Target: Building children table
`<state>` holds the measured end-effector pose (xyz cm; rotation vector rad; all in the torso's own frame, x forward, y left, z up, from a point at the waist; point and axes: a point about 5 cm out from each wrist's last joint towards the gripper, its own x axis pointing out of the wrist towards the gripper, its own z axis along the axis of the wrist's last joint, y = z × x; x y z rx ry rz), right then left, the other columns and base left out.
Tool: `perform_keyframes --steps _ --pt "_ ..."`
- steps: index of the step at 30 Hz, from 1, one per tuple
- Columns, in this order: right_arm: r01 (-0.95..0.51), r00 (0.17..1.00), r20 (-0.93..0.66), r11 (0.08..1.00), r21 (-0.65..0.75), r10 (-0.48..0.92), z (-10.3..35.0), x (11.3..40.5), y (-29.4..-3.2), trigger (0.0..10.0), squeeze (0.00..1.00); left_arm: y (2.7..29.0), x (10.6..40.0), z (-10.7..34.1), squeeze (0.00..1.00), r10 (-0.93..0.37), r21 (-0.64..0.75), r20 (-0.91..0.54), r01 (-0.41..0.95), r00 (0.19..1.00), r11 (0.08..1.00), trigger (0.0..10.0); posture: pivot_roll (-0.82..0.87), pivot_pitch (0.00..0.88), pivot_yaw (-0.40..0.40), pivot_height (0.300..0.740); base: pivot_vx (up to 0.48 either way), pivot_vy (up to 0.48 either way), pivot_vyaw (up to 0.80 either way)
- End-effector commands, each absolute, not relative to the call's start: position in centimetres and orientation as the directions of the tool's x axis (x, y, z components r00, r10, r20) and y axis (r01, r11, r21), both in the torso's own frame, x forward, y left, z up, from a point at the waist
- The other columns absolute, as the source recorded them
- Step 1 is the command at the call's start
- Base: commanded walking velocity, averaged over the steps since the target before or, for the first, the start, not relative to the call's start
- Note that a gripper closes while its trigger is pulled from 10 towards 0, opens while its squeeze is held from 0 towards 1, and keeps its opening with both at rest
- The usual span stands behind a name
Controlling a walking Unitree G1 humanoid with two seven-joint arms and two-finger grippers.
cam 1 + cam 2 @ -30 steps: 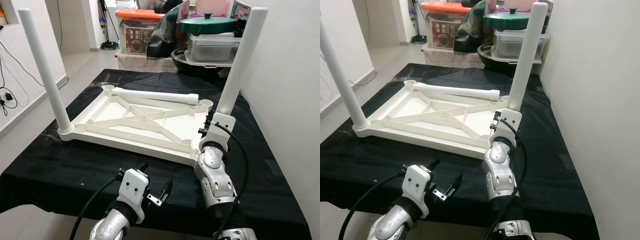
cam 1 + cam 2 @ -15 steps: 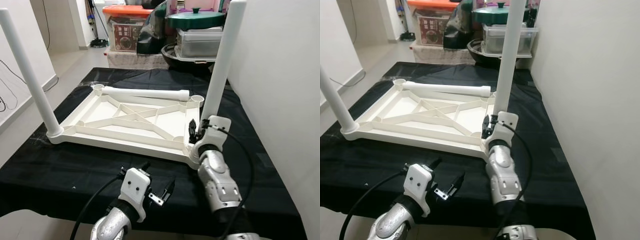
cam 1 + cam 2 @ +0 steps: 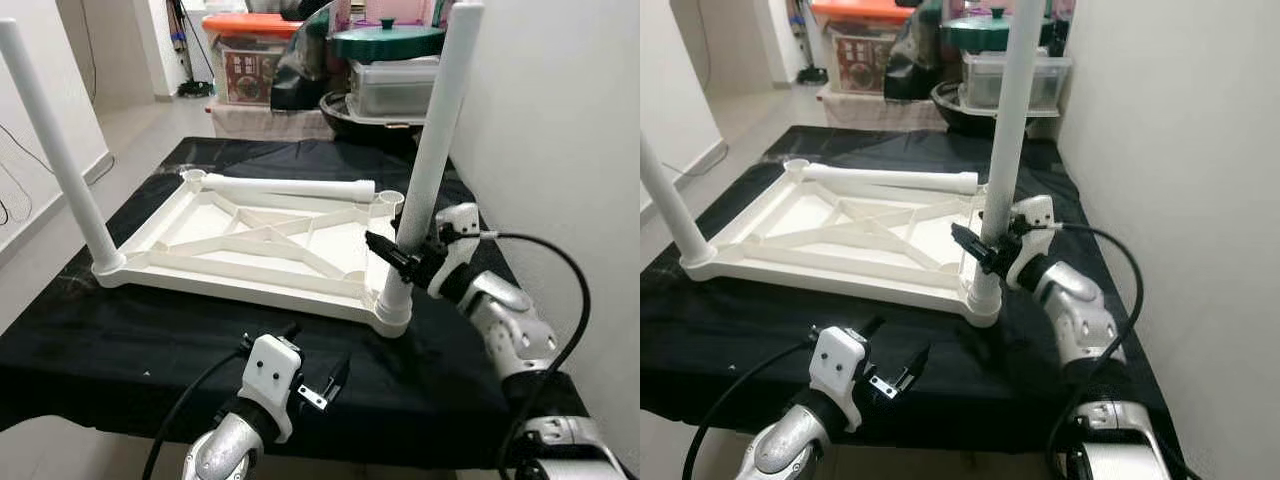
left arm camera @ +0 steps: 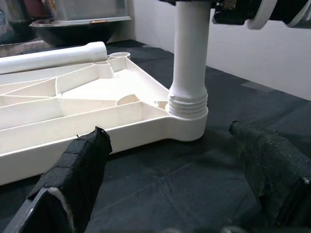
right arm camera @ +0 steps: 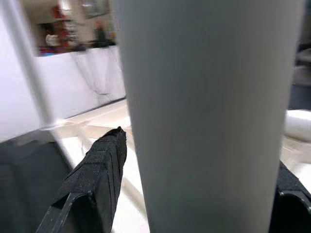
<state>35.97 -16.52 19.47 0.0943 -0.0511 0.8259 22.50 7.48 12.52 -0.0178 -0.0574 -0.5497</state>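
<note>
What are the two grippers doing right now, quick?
Left gripper: open, holding nothing, low near the table edge.
Right gripper: open around the upright table leg.

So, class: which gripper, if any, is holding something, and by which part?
The right gripper is open around, not holding, the upright white table leg partway up. The left gripper holds nothing.
</note>
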Motion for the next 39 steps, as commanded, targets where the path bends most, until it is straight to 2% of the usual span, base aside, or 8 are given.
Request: perform_keyframes --steps 1,4,13,14,15,19,31,39 --pt "-0.819 0.572 0.064 0.567 0.085 0.818 19.0 35.7 -14.9 10.0 0.00 7.2 22.5 12.5 0.00 -0.531 -0.018 0.072 0.533 0.845 0.846 10.0 0.07 0.000 -0.045 0.740 0.000 0.000 0.00" --pt "-0.934 0.350 -0.008 0.350 0.075 0.937 18.8 35.6 -13.0 10.0 0.00 7.0 22.4 12.8 0.00 -0.547 -0.026 0.085 0.551 0.833 0.834 10.0 0.09 0.000 -0.051 0.740 0.000 0.000 0.00" --pt "-0.974 0.202 -0.009 0.202 0.100 0.979 18.4 35.3 -11.7 9.2 0.00 6.9 22.1 12.7 0.00 -0.551 -0.029 0.086 0.555 0.830 0.831 10.0 0.10 0.000 -0.055 0.740 0.000 0.000 0.00" --pt "-0.976 0.195 -0.001 0.194 0.102 0.981 18.4 35.4 -11.5 2.5 0.00 6.9 22.1 12.7 0.00 -0.552 -0.029 0.087 0.556 0.829 0.830 10.0 0.09 0.000 -0.053 0.740 0.000 0.000 0.00" --pt "-0.977 0.183 0.009 0.181 0.112 0.983 18.3 35.3 -11.3 0.0 0.00 6.9 22.1 12.7 0.00 -0.554 -0.030 0.086 0.558 0.828 0.830 10.0 0.09 0.000 -0.053 0.740 0.000 0.000 0.00" --pt "-0.979 0.174 0.017 0.171 0.110 0.985 18.2 35.2 -11.2 0.0 0.00 6.8 22.0 12.7 0.00 -0.555 -0.031 0.085 0.559 0.828 0.829 10.0 0.09 0.000 -0.054 0.740 0.000 0.000 0.00" --pt "-0.720 0.693 0.004 0.693 0.021 0.721 16.5 36.7 -12.8 0.0 0.00 7.1 22.1 12.4 0.00 -0.545 -0.031 0.079 0.548 0.835 0.836 10.0 0.06 0.000 -0.044 0.740 0.000 0.000 0.00" --pt "0.210 0.977 -0.052 0.975 0.070 -0.207 14.6 35.8 -16.8 0.0 0.00 7.0 22.2 12.3 0.00 -0.555 -0.025 0.070 0.557 0.829 0.830 10.0 0.06 0.000 -0.036 0.740 0.000 0.000 0.00"
